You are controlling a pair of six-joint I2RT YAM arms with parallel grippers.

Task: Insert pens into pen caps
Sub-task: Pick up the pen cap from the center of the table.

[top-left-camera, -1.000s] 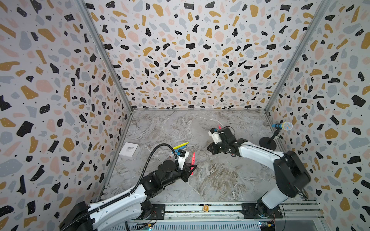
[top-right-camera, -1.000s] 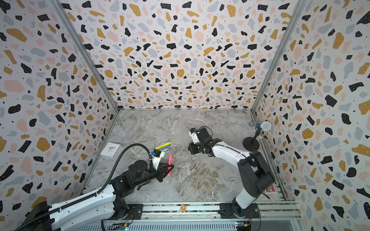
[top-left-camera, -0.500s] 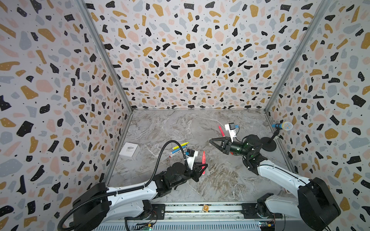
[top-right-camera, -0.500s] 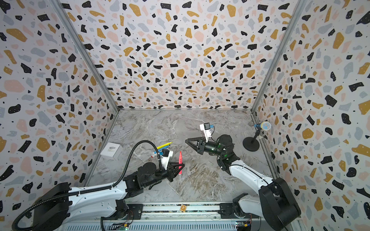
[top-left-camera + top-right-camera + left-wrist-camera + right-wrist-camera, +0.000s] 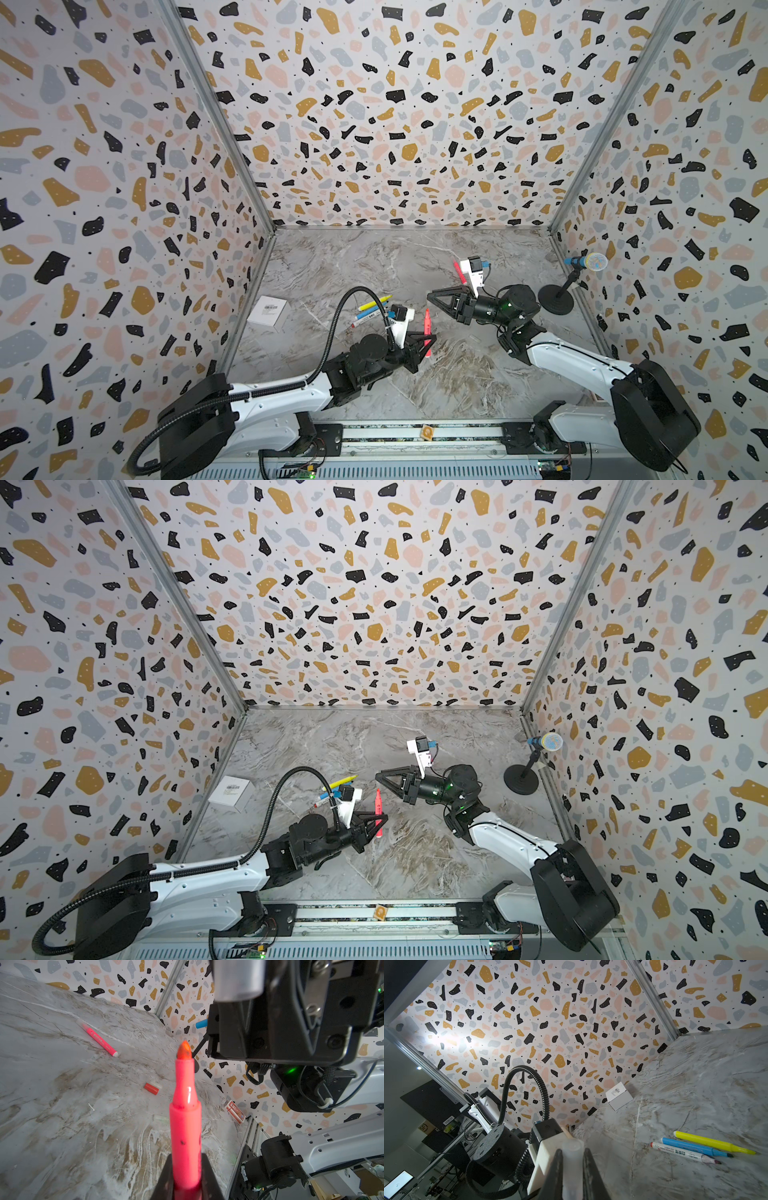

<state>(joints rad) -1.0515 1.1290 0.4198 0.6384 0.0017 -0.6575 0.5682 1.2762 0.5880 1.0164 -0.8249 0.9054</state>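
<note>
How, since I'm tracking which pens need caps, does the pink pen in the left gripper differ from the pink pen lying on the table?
The held pink pen is clamped in the left gripper, off the table; the lying pink pen rests untouched. The held pen's orange tip is bare; the lying pen seems to wear a clear cap. Both are pink markers.

right hand (image 5: 432, 296) with clear cap (image 5: 571, 1153) swings round, now points at left hand (image 5: 430, 338); pink pen (image 5: 426, 326) shifts toward centre, gap shrinks
</note>
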